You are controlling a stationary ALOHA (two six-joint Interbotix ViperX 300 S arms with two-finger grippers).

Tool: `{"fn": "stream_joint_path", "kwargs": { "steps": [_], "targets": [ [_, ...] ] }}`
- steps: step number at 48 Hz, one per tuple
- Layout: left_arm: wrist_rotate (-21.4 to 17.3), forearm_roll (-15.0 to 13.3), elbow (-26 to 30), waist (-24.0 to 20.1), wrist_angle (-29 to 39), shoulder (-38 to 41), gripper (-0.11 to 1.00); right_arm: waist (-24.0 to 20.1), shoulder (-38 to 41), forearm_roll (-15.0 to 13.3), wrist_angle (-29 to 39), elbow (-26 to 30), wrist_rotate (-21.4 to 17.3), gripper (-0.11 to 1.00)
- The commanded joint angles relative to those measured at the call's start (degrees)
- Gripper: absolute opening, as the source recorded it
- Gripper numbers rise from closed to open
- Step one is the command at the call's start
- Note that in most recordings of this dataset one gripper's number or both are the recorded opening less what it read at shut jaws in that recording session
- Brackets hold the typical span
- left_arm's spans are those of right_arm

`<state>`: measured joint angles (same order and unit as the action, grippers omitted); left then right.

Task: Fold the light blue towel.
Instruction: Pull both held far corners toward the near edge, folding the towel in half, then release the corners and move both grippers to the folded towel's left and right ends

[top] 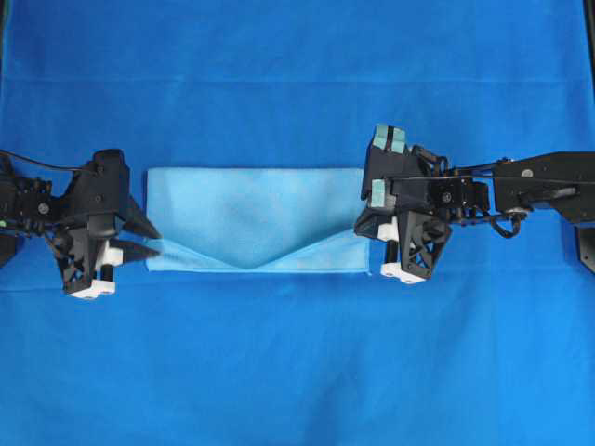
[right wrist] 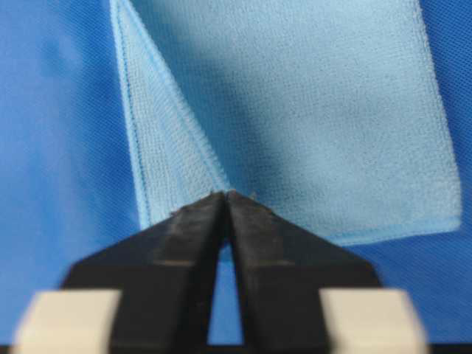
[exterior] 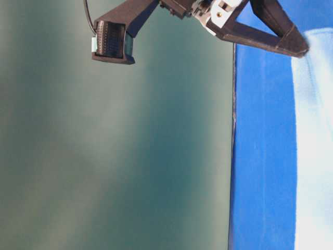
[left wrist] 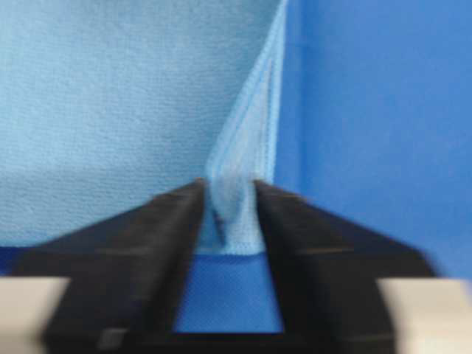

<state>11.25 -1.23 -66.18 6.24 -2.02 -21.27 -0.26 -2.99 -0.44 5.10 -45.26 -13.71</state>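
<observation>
Both towel [top: 256, 219] corners half-hidden behind fingers [left wrist: 158, 243]

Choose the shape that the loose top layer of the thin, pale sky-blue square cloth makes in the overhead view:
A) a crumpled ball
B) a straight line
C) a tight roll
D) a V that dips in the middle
D: the top layer of the thin, pale sky-blue towel dips to a point in the middle, and its two ends slope up toward the left claw and the right claw.
</observation>
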Motion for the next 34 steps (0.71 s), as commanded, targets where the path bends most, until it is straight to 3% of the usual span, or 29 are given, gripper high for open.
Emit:
{"fn": "stream_joint_path", "kwargs": {
  "steps": [1,6,8,18,34],
  "targets": [
    [-0.2,-0.1,1.3,0.0,-0.2,-1.2,0.44,-0.3,-0.9,0.1,0.2,1.2,-0.1,0.33],
    [-0.8,-0.1,1.5,-0.2,0.3,-2.9,0.74,-0.2,-1.9,-0.1,1.8,1.4,0.1,0.61],
    [-1.5,-0.1,1.4,-0.6,0.4,-3.7,0.76,-0.2,-2.5,-0.4,2.1,1.4,0.2,0.66],
    [-5.3,-0.1,0.8,-5.8,0.4,-5.3,0.69,1.5,-3.8,-1.9,2.2,1.8,0.4,0.62],
    [-12.2,-0.1,2.2,-16.4,0.1,-1.6,0.69,9.1,-3.7,-5.0,1.8,2.2,0.4,0.62]
  ]
}}
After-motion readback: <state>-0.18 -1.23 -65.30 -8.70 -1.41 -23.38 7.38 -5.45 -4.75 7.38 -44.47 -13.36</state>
